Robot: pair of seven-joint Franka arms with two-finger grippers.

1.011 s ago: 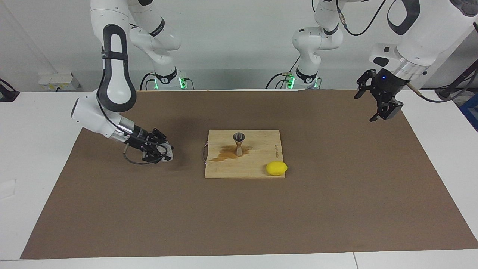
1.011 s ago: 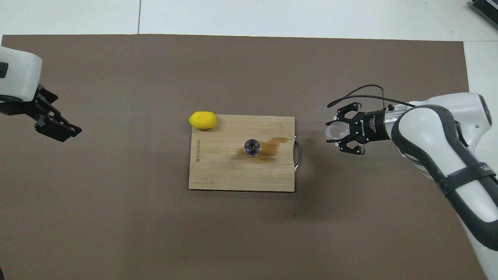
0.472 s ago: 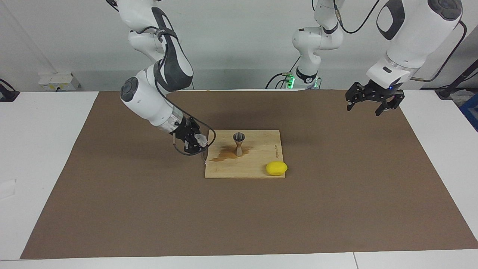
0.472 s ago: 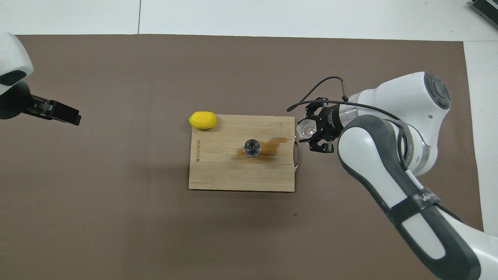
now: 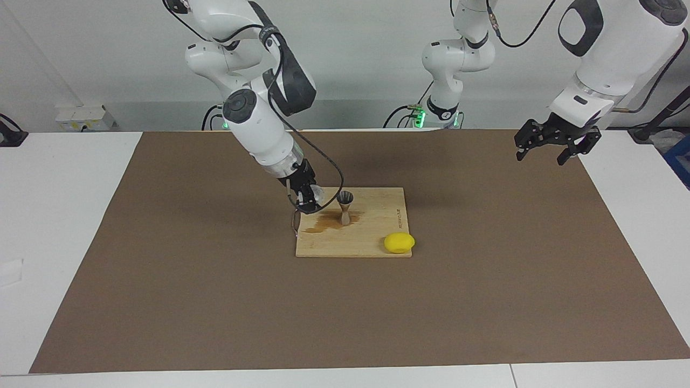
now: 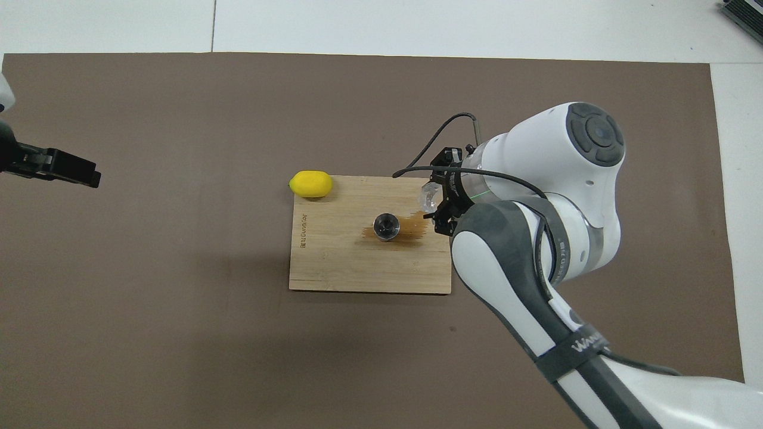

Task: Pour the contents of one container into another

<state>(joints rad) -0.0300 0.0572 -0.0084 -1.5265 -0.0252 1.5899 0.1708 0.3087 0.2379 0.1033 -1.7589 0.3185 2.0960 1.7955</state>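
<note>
The silvery hourglass jigger (image 5: 345, 206) stands upright on the wooden cutting board (image 5: 372, 237), seen from above as a round rim (image 6: 386, 226). My right gripper (image 5: 311, 199) is shut on the small clear glass cup (image 5: 319, 194) and holds it above the board's handle end, close beside the jigger and well above the height of its rim. The cup (image 6: 428, 196) also shows in the overhead view in the right gripper (image 6: 434, 207). My left gripper (image 5: 555, 144) is open and empty, raised over the mat at the left arm's end, where it waits (image 6: 59, 170).
A brown wet stain (image 5: 325, 222) lies on the board (image 6: 334, 262) at the jigger's foot. A yellow lemon (image 5: 399, 242) sits at the board's corner farthest from the robots, toward the left arm's end (image 6: 310, 183). A metal handle (image 5: 295, 221) sticks out of the board.
My right arm has carried the cup from over the mat at its own end to over the board's edge, right beside the jigger. The left gripper shifted slightly and turned.
</note>
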